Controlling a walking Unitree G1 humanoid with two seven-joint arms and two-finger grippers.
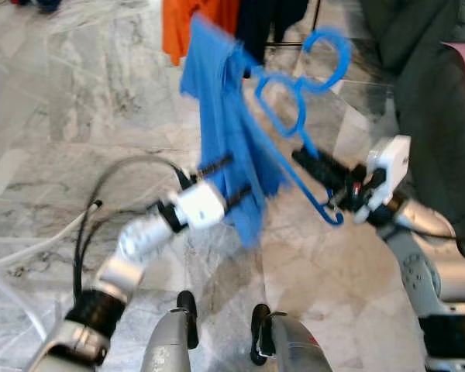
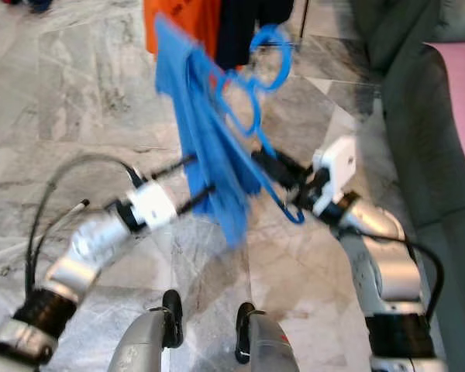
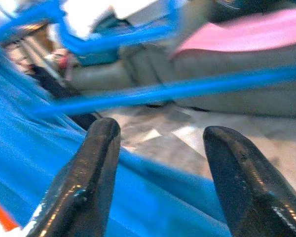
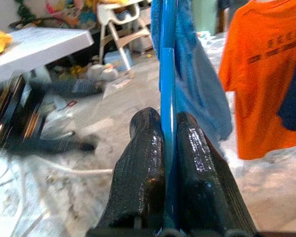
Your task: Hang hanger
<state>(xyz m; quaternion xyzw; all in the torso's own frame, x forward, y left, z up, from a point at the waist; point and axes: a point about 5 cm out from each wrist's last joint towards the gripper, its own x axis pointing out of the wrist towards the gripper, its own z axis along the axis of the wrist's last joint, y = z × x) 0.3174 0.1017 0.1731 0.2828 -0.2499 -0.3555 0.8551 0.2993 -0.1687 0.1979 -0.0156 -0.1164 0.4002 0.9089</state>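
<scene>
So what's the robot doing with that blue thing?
The robot is holding up a blue plastic hanger with a blue cloth draped over it. Its right tool is shut on the hanger's bar, as the right wrist view shows. Its left tool is open, its two fingers reaching toward the cloth from the other side. An orange shirt and a dark garment hang just beyond. The hanger is not hung up yet.

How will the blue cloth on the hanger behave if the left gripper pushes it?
The blue cloth hangs in loose folds from the blue hanger, so it probably gives way rather than resisting. It looks thin and light, so it may swing. The open left gripper would likely bunch it.
</scene>
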